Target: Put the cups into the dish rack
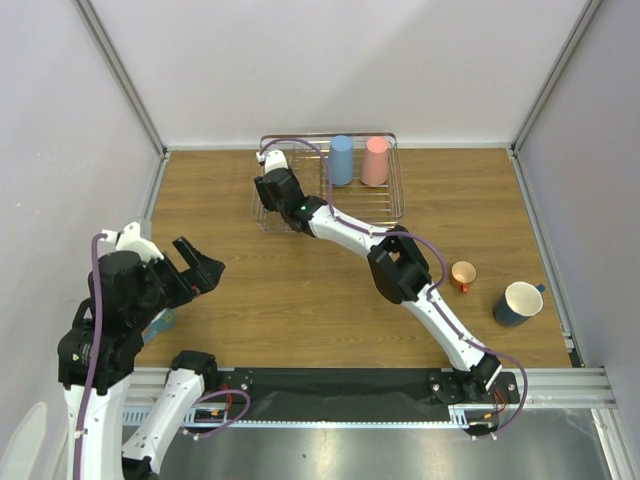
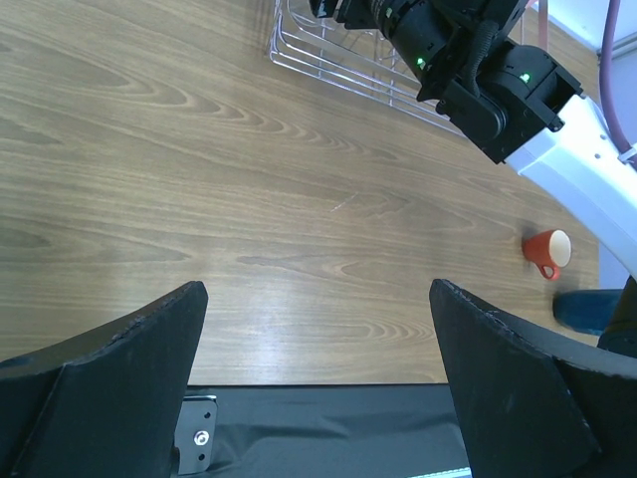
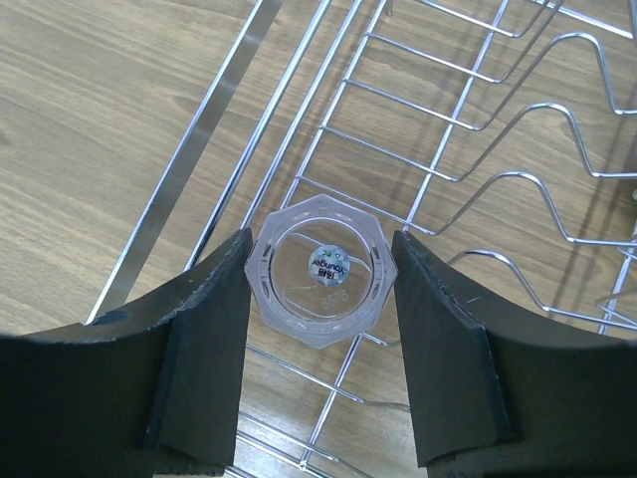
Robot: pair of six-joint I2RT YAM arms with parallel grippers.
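Clear glass (image 3: 320, 271) pinched betw. both pads of R gripper (image 3: 320, 251), jaws part-open around its faceted wall. It sits over the L side of the dish rack (image 1: 390, 205); contact w/ the wires can't be told. Blue tumbler (image 1: 341, 160) and pink tumbler (image 1: 375, 161) stand at rack rear. Orange cup (image 1: 463, 274) and dark mug (image 1: 519, 303) are on the table (image 2: 199, 149), R side. L gripper (image 2: 318, 291) is spread wide, holding nothing.

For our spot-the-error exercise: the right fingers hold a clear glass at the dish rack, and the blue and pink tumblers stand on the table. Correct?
No. The light blue tumbler and pink tumbler stand inside the dish rack, as the top external view shows. The right fingers do hold the clear glass at it.
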